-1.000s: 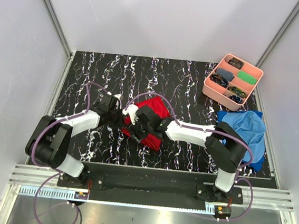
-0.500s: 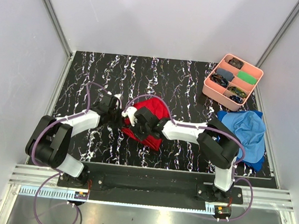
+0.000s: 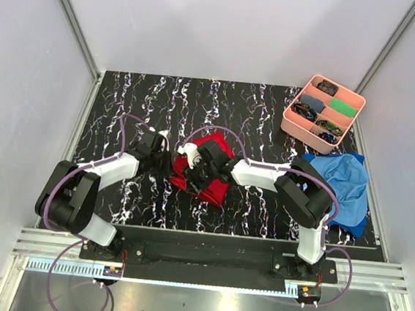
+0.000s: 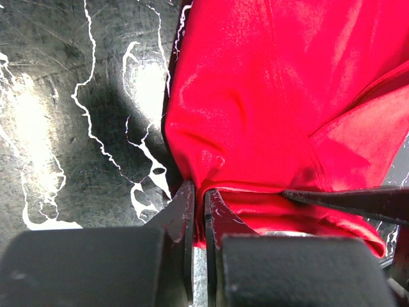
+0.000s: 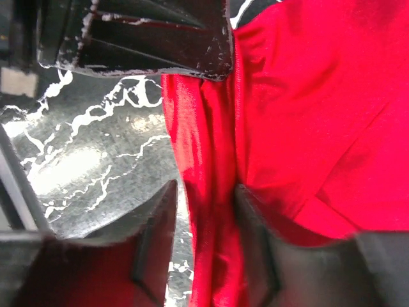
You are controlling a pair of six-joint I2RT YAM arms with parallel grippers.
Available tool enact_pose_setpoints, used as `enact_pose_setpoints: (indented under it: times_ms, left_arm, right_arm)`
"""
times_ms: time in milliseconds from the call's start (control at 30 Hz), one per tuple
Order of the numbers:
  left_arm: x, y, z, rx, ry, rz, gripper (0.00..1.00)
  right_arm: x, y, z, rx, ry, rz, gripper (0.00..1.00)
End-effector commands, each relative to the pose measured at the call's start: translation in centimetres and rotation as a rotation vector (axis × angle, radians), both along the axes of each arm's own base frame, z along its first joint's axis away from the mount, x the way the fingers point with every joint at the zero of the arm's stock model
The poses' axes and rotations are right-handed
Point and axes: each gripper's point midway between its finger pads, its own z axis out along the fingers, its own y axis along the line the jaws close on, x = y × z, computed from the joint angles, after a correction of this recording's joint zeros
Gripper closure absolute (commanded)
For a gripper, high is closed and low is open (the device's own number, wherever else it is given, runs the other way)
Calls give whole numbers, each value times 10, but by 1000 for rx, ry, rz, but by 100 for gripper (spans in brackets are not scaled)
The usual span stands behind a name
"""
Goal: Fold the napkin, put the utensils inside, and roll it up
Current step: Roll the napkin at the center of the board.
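Observation:
The red napkin [image 3: 219, 153] lies bunched in folds at the middle of the table. My left gripper [image 3: 167, 159] is at its left edge; in the left wrist view it [image 4: 199, 195] is shut on a thin pinch of the napkin's edge [image 4: 268, 96]. My right gripper [image 3: 193, 170] sits over the napkin's left part. In the right wrist view it [image 5: 204, 204] is open, its jaws astride a raised fold of napkin [image 5: 307, 115], with the left gripper's finger [image 5: 147, 45] just ahead. The orange utensils are not in sight.
A pink tray [image 3: 290, 122] with small items in compartments stands at the back right. A blue cloth [image 3: 341, 179] lies crumpled at the right, beside the right arm. The table is black marble-patterned.
My right gripper has moved down over the same part of the napkin. The left arm has held its place on the napkin's edge.

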Motion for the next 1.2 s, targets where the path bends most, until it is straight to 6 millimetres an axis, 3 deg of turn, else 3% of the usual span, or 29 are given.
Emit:
enact_pose_setpoints:
  times_ms: [0, 167, 333, 533, 667, 800, 933, 1067, 1167]
  left_arm:
    - [0, 4, 0, 16, -9, 6, 100]
    - [0, 4, 1, 13, -11, 5, 100]
    - [-2, 4, -1, 16, -3, 5, 100]
    - [-2, 4, 0, 13, -7, 6, 100]
    - [-3, 4, 0, 12, -5, 5, 100]
    - [-4, 5, -1, 16, -3, 7, 100]
    - [-3, 5, 1, 12, -9, 7, 100]
    - [-2, 4, 3, 6, -15, 9, 100]
    - [1, 5, 7, 7, -35, 24, 91]
  right_arm:
    - [4, 2, 16, 30, -11, -4, 43]
    - [10, 1, 29, 37, -65, -10, 37]
    - [14, 4, 37, 51, -89, -7, 39]
    - [20, 9, 26, 33, -84, -8, 56]
    - [22, 9, 25, 33, -78, -16, 59]
    - [25, 7, 27, 42, -59, -30, 70]
    - [26, 3, 15, 26, -17, -32, 74]
    - [26, 0, 5, 14, 15, -34, 89]
    - [26, -3, -3, -3, 40, -38, 95]
